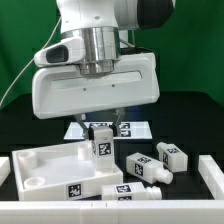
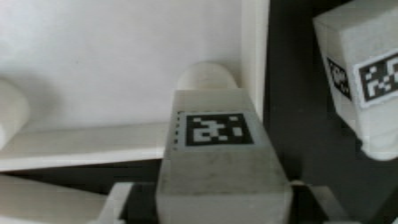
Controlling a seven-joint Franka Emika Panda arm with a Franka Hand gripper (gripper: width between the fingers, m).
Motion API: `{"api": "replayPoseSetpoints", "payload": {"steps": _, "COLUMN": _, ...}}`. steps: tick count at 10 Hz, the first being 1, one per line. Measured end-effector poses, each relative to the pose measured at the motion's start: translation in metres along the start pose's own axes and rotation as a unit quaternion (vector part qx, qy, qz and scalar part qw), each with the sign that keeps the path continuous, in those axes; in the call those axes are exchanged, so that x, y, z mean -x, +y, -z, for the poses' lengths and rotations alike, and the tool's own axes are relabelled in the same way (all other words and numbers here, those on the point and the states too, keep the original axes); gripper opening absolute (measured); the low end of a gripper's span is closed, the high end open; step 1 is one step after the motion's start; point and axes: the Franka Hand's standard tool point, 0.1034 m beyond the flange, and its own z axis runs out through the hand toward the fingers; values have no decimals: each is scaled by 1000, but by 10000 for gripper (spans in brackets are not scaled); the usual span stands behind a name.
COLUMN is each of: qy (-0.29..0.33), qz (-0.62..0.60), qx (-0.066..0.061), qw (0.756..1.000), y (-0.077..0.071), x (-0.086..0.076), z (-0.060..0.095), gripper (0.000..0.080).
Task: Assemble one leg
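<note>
My gripper (image 1: 101, 131) is shut on a white leg (image 1: 101, 142) with a black-and-white tag and holds it upright at the right edge of the large white tray-like panel (image 1: 45, 162). In the wrist view the held leg (image 2: 215, 140) runs out from between my fingers (image 2: 125, 200), its narrower round end pointing at the panel's surface (image 2: 107, 60). Other legs lie on the black table: one in front of the panel (image 1: 100, 190), two to the exterior view's right (image 1: 148, 166) (image 1: 172, 154). One more leg shows beside the held one in the wrist view (image 2: 361, 80).
The marker board (image 1: 135, 129) lies flat behind my gripper. White rails stand at the exterior view's left (image 1: 5, 170) and right (image 1: 212, 176) table edges. A green backdrop stands behind the arm.
</note>
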Motion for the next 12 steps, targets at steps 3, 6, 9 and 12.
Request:
{"api": "replayPoseSetpoints", "payload": {"steps": 3, "qy": 6, "qz": -159, "qx": -6, "qw": 987, "y": -2, "x": -2, "z": -1, "gripper": 282}}
{"api": "replayPoseSetpoints", "payload": {"steps": 6, "qy": 13, "qz": -340, "qx": -15, "qw": 940, "y": -12, "x": -4, "z": -2, "gripper": 282}}
{"api": "replayPoseSetpoints", "payload": {"steps": 9, "qy": 11, "qz": -445, "qx": -20, "qw": 895, "y": -25, "x": -7, "z": -3, "gripper": 291}}
{"api": "replayPoseSetpoints", "payload": {"steps": 12, "qy": 10, "qz": -411, "qx": -21, "qw": 911, "y": -30, "x": -10, "z": -1, "gripper": 612}}
